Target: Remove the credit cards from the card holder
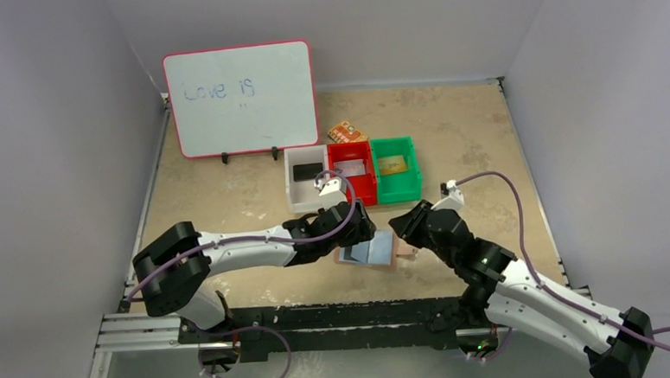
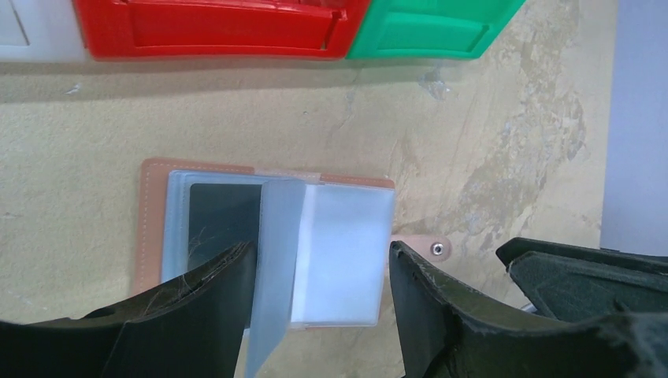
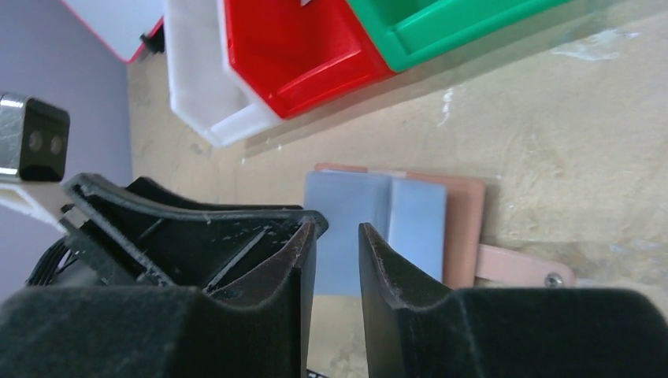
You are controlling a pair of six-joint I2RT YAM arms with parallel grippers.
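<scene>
Since card holder (image 2: 150, 236) lies open: sleeves (image 2: 343, 252) reachable;
Left gripper (image 2: 321, 264): wide, over it to brace;
Right gripper (image 3: 339, 236): narrow, empty.

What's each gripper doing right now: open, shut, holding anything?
Left gripper: open wide above the card holder, holding nothing.
Right gripper: open only a narrow gap, nothing visible between its fingers.

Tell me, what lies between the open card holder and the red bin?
Only bare table separates card holder from red bin, per left wrist view.
</scene>
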